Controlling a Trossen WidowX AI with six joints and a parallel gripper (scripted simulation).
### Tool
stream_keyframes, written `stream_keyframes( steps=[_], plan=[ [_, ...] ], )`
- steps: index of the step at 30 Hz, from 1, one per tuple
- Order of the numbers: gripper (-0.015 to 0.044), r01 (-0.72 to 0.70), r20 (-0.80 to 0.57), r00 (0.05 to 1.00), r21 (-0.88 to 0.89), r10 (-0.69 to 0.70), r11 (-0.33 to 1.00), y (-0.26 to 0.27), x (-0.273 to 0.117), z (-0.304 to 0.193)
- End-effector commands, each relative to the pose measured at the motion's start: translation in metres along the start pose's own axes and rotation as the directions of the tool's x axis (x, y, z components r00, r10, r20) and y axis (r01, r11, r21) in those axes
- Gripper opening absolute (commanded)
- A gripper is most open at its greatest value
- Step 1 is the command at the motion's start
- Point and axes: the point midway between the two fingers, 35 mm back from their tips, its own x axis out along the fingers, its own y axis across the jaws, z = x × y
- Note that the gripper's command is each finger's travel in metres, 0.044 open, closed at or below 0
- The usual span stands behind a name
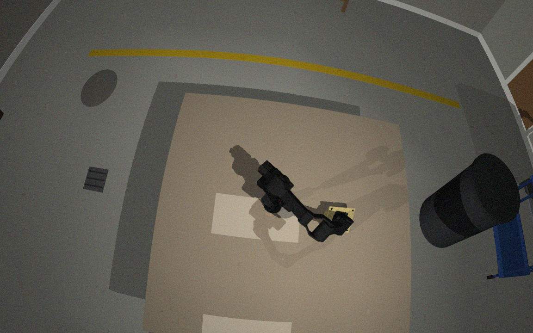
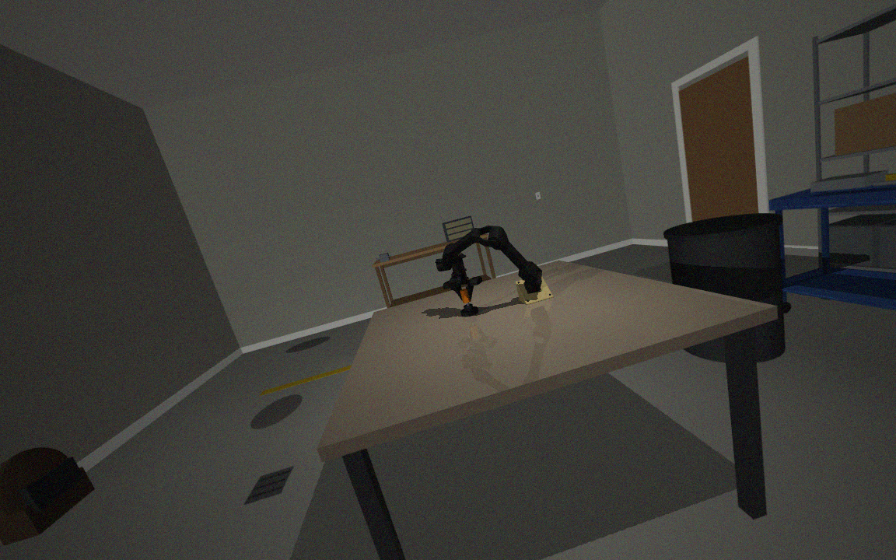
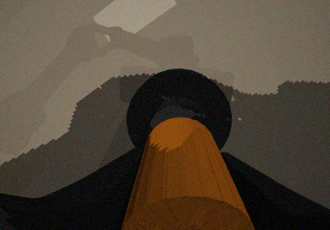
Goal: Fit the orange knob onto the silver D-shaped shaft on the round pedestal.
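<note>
The orange knob (image 2: 465,295) (image 3: 187,178) is upright between the fingers of my gripper (image 2: 465,293) (image 3: 181,158), which is shut on it. The black round pedestal (image 2: 469,312) (image 3: 179,80) stands on the table. In the exterior view the knob's lower end is just above the pedestal. In the wrist view the knob overlaps the lower middle of the pedestal's disc. The silver shaft, its flat side and the knob's hole are hidden, so I cannot tell whether the shaft is in the hole. In the top view the arm hides the knob.
The arm's base stands on a pale yellow plate (image 1: 351,212) (image 2: 543,298) on the tan table (image 1: 219,285) (image 2: 618,313). Pale patches of light and arm shadows fall on the tabletop. A black bin (image 1: 467,202) (image 2: 722,257) stands on the floor beyond the table's edge.
</note>
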Motion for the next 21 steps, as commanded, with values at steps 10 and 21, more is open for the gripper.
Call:
stream_keyframes(
  steps=[10, 21],
  plan=[
    [0.0, 0.003, 0.0, 1.0, -0.016, -0.003, 1.0, -0.0009, 0.002, 0.0005],
    [0.0, 0.003, 0.0, 1.0, -0.033, -0.003, 0.999, -0.0009, 0.0023, 0.0005]
  ],
)
